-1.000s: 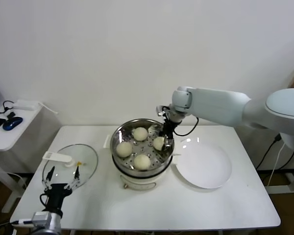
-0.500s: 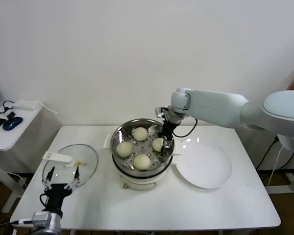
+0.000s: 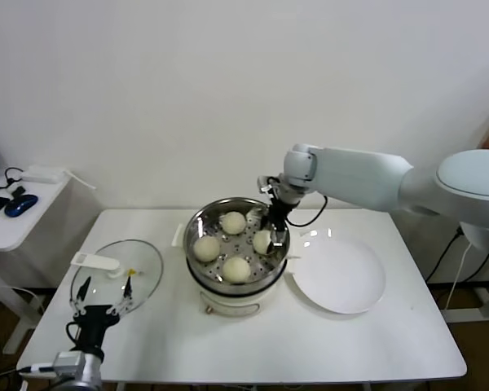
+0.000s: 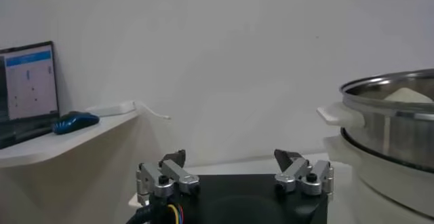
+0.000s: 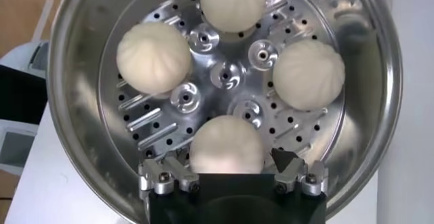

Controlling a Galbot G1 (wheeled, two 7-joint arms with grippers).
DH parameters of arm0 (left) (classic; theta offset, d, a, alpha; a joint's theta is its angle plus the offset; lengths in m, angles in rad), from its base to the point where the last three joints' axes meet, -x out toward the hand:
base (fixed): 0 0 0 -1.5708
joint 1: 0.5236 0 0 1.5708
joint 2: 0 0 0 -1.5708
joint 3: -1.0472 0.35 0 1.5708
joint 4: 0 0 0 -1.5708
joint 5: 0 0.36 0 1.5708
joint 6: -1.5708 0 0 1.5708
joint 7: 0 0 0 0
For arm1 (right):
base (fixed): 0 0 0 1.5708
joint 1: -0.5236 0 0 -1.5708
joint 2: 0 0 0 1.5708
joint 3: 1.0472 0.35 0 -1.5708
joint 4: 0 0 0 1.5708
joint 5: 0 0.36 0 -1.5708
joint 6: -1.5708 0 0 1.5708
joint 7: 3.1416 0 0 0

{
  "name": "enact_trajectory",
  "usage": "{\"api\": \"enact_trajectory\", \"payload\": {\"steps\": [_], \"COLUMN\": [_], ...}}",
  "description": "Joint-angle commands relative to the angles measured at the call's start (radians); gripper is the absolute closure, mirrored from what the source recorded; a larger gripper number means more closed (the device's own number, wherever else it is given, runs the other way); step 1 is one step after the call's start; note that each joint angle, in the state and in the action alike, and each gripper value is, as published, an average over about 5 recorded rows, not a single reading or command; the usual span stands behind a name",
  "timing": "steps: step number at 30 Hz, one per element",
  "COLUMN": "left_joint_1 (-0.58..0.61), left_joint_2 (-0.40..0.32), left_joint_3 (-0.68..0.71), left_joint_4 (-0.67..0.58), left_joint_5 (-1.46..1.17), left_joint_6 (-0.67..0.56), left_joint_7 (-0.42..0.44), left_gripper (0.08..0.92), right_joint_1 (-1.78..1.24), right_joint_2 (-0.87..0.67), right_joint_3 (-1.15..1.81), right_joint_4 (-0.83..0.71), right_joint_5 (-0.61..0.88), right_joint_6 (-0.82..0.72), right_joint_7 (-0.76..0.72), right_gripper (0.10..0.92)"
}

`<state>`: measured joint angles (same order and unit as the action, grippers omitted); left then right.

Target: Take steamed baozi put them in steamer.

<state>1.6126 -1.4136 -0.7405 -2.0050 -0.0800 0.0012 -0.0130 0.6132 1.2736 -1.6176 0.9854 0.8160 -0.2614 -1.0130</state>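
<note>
The steamer stands mid-table, a shiny steel pot on a white base. Four baozi lie on its perforated tray. My right gripper reaches down inside the pot's right side. Its fingers straddle the fourth baozi, which rests on the tray. In the right wrist view this bun sits between the spread fingers of the right gripper, with a gap on one side. My left gripper is open and empty, parked at the table's front left.
A flat white plate lies right of the steamer. A round glass lid with a white handle lies at the left, just beyond my left gripper. A side shelf with a mouse stands farther left.
My right gripper has opened wider around the fourth baozi, which now rests on the tray. The left arm has not moved.
</note>
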Motion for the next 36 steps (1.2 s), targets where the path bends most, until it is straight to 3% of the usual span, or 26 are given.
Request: {"api": "enact_trajectory", "payload": {"steps": [1, 10, 17, 28, 36], "left_joint_1": [-0.002, -0.002, 0.0, 0.014, 0.031], "left_joint_2": [0.001, 0.003, -0.001, -0.016, -0.029], "left_joint_3": [0.0, 0.002, 0.005, 0.026, 0.033], "left_joint_4": [-0.001, -0.008, -0.015, -0.028, -0.033], "left_joint_5": [0.001, 0.003, 0.009, -0.01, -0.004], "left_joint_6": [0.003, 0.006, 0.006, -0.03, -0.041], "left_joint_7": [-0.001, 0.0, -0.001, 0.007, 0.009], "left_gripper": [0.177, 0.177, 0.177, 0.177, 0.177], "right_joint_1": [0.058, 0.147, 0.032, -0.465, -0.966], "right_joint_2": [-0.012, -0.179, -0.412, -0.743, -0.818], "right_joint_3": [0.003, 0.068, 0.31, 0.889, 1.372], "right_joint_4": [0.018, 0.174, 0.295, 0.504, 0.614], "right_joint_5": [0.045, 0.048, -0.061, -0.206, -0.27], "right_joint_6": [0.011, 0.044, 0.068, 0.129, 0.204], "right_joint_7": [-0.036, -0.029, 0.072, 0.282, 0.475], "right_gripper": [0.203, 0.203, 0.203, 0.203, 0.203]}}
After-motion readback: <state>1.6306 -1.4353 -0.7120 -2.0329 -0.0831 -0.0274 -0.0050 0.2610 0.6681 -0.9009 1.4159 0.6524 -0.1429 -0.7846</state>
